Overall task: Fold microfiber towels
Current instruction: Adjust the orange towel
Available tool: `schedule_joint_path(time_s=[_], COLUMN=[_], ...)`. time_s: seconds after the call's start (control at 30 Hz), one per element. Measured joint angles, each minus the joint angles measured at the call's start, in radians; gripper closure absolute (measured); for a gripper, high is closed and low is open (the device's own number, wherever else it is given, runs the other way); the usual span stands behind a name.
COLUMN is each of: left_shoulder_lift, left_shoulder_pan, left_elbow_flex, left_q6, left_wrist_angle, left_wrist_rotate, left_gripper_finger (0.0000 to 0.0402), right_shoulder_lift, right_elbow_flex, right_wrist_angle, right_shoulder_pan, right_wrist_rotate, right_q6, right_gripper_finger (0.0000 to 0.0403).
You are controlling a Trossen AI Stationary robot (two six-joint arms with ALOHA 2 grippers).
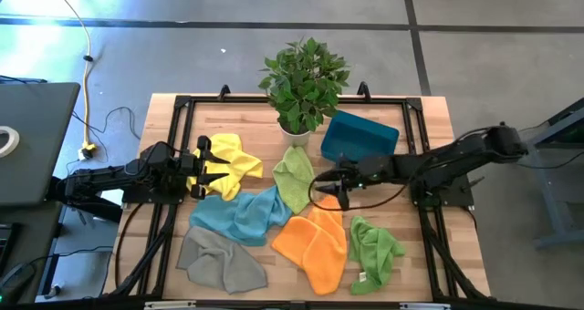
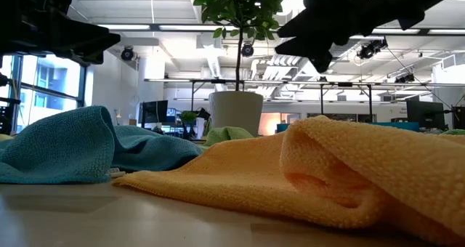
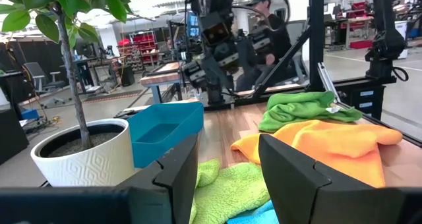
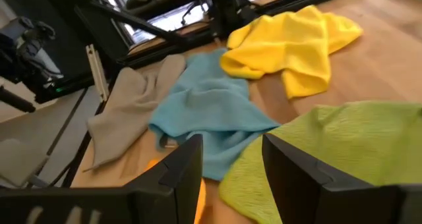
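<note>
My left gripper (image 1: 212, 167) hovers, fingers partly spread, over the crumpled yellow towel (image 1: 230, 159). My right gripper (image 1: 334, 188), fingers also parted, hangs by the light green towel (image 1: 294, 175), a nubby strip apparently lying lengthwise toward the potted plant (image 1: 303, 80).

Six crumpled towels lay loose on the desk, none held. The yellow towel (image 1: 230, 158) bunched right at the left arm's parted jaws, the light blue towel (image 1: 239, 214) sprawling just beyond them. The lime green towel (image 1: 295, 177) sat beside the right arm's parted jaws, the orange towel (image 1: 315, 242) rumpled just under them. The grey towel (image 1: 219, 261) and the second green towel (image 1: 374, 250) rested farther off, both wrinkled.
</note>
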Motion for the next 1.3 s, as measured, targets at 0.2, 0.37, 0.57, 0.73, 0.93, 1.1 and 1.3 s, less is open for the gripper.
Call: schedule_joint_path(time_s=[0.2, 0.37, 0.57, 0.73, 0.93, 1.1, 1.3], left_shoulder_lift=[0.000, 0.000, 0.000, 0.000, 0.000, 0.000, 0.000], left_shoulder_pan=[0.000, 0.000, 0.000, 0.000, 0.000, 0.000, 0.000], left_elbow_flex=[0.000, 0.000, 0.000, 0.000, 0.000, 0.000, 0.000], left_q6=[0.000, 0.000, 0.000, 0.000, 0.000, 0.000, 0.000], left_wrist_angle=[0.000, 0.000, 0.001, 0.002, 0.002, 0.002, 0.002], left_wrist_rotate=[0.000, 0.000, 0.000, 0.000, 0.000, 0.000, 0.000], left_gripper_finger=[0.0250, 0.0250, 0.0250, 0.0250, 0.0250, 0.0250, 0.0250], right_shoulder_lift=[0.146, 0.269, 0.397, 0.482, 0.526, 0.526, 0.526], right_elbow_flex=[0.083, 0.164, 0.270, 0.353, 0.460, 0.534, 0.536], right_wrist_angle=[0.011, -0.008, -0.084, -0.144, -0.329, -0.626, -0.716], right_shoulder_pan=[0.036, 0.068, 0.108, 0.141, 0.169, 0.200, 0.233], right_wrist_rotate=[-0.007, -0.086, -0.151, -0.156, -0.163, -0.164, -0.164], right_q6=[-0.020, 0.037, 0.137, 0.141, 0.186, 0.242, 0.362], right_gripper_finger=[0.0254, 0.0254, 0.0254, 0.0254, 0.0254, 0.0254, 0.0254])
